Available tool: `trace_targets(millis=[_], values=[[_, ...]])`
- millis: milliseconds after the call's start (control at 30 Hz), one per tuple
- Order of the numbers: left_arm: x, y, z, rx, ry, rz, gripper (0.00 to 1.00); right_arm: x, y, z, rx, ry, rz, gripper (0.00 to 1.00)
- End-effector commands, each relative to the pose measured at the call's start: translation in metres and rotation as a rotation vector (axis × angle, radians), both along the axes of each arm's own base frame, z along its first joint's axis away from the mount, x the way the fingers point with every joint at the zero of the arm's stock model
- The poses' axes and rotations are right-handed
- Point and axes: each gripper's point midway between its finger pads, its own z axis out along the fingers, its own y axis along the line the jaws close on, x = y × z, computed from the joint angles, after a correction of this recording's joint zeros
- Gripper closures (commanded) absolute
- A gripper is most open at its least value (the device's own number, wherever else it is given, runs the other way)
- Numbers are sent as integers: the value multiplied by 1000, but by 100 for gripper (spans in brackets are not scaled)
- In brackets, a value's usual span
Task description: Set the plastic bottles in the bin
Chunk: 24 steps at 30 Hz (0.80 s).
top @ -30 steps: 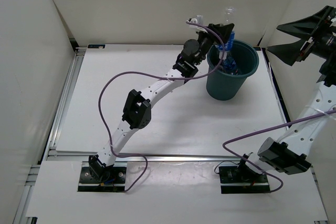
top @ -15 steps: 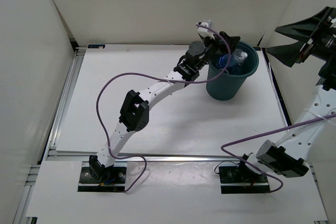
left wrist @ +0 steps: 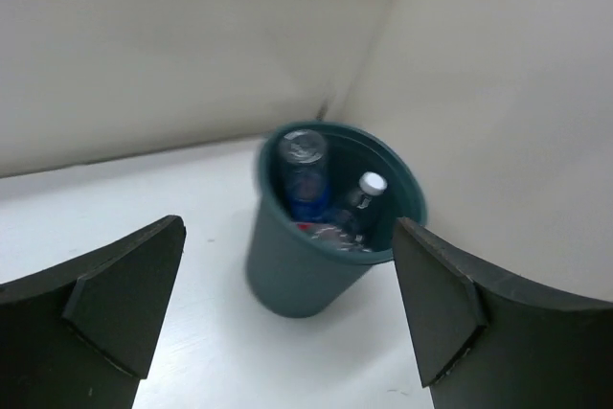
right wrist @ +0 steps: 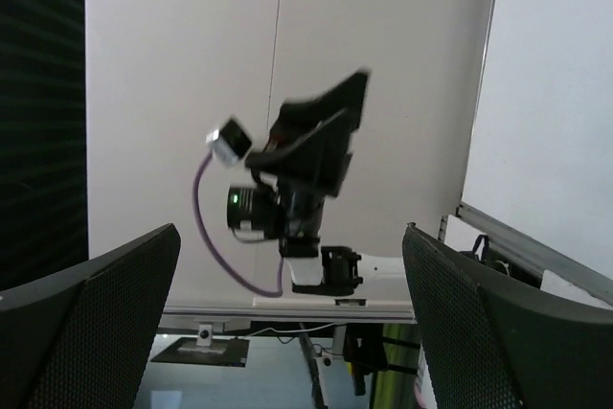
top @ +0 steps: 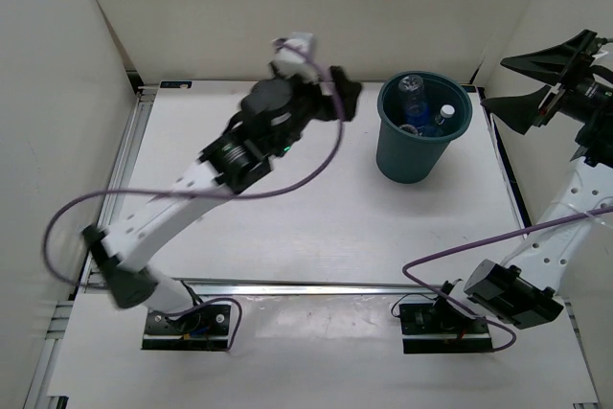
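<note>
Now, left gripper [top: 338, 95]: spread wide with nothing between the fingers, raised above the worktop [top: 287, 198].
right gripper [top: 496, 83]: also spread and empty, held high by the worktop's 3 o'clock edge.
bin [top: 421, 155]: upright, at about 3 o'clock from my left gripper and about 9 o'clock from my right gripper. It stands between the two and near both, and I cannot tell which is nearer.
plastic bottles: inside the bin.
upright bottle [left wrist: 305, 168]: long axis near vertical, base up, against the bin's 12 o'clock wall.
capped bottle [left wrist: 364, 193]: tilted, white cap up, toward the bin's 3 o'clock side.
others: a red label low in the bin hints at a third; a fourth I cannot make out.
coming move: I judge no grasp is called for. No bottle shows on the worktop, so both arms look free to retreat.
</note>
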Motion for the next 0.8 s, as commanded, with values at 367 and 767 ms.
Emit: trace_targets(millis=[367,767], values=[[-64,294,-177,428,184,927,0,-20,12,-3,-26,-37,4,0],[4,345,-197,307,314,1265,0,11,-7,-3,-130,-88,-136,0]])
